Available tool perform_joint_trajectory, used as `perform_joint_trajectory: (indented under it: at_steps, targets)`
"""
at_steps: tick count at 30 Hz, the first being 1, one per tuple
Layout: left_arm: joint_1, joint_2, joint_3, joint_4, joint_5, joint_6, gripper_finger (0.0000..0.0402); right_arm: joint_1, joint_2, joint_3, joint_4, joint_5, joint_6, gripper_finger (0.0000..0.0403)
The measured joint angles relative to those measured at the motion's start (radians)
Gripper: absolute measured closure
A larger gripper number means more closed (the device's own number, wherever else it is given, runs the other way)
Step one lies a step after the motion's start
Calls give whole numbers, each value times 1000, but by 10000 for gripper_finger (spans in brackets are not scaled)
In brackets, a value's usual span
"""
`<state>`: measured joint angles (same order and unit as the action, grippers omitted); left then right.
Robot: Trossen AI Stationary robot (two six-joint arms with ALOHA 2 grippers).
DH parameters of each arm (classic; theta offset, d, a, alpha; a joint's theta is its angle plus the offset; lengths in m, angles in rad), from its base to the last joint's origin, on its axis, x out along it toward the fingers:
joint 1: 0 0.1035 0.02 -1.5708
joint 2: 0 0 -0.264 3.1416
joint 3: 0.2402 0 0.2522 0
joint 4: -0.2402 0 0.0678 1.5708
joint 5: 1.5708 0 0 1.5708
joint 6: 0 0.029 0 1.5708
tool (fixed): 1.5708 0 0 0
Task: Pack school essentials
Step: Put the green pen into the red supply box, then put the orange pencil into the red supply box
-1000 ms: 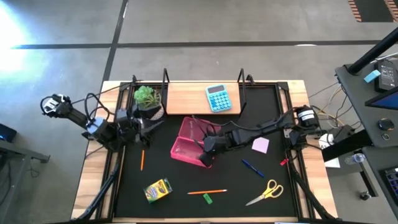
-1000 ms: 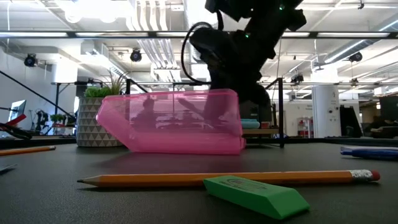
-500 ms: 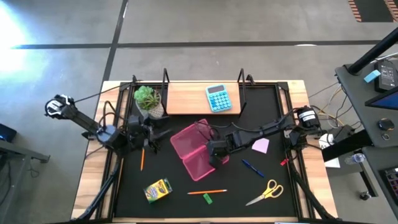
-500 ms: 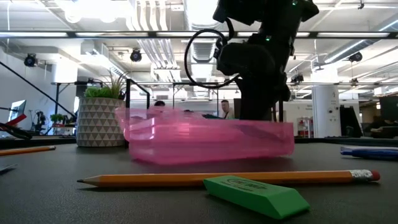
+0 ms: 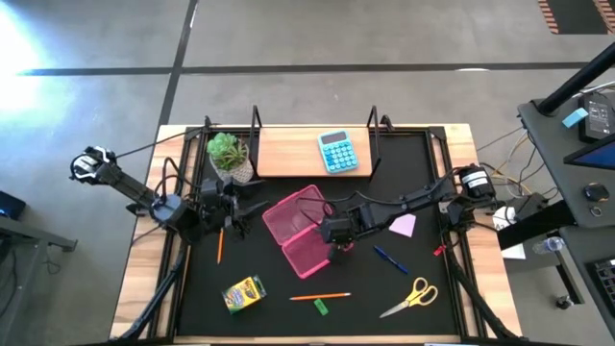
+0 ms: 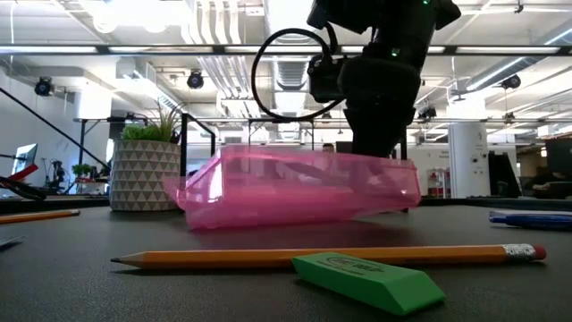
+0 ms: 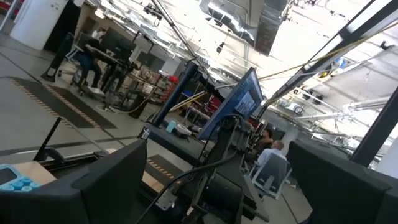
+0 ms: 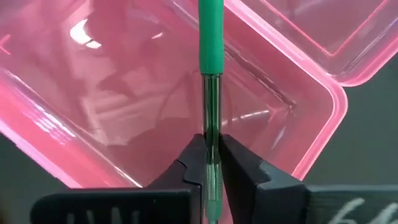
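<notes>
Stationery lies scattered on the near part of the black mat: a flat green eraser block [image 6: 371,281] just in front of a long orange pencil [image 6: 331,257], a yellow-green cardboard crayon box [image 5: 243,293] to the near left, yellow-handled scissors [image 5: 411,296] to the near right. Farther in, a blue pen [image 5: 389,259] lies right of centre and a second orange pencil [image 5: 219,247] left of it.

At mid-table the open, translucent pink plastic case [image 5: 300,232] lies with both halves spread. The right gripper [image 8: 211,163] hovers over it, jaws pinched on a slim green-capped pen [image 8: 210,37] at its clear barrel. That pen looks light, stiff and slick, so a hold near the middle should keep it from swinging. The thin-walled case would probably slide or tip if nudged.

The left gripper [image 5: 227,205] waits spread wide at the left, beside the small green plant in a patterned pot [image 5: 229,155]. A light-blue calculator [image 5: 337,152] sits farthest back.
</notes>
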<state>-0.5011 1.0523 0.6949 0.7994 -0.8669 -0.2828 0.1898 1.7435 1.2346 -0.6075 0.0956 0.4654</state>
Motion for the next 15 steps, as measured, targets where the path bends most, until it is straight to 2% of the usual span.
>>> perform_joint_trajectory:
  at_steps: [5,9,15]
  targets:
    - [0,6,0,-4,0,0,27,0,0,0,4,-5,-24,334]
    - [0,6,0,-8,0,0,27,1,0,0,13,-52,-97,300]
    - [0,5,0,-29,0,-3,27,5,0,0,14,-52,-202,266]
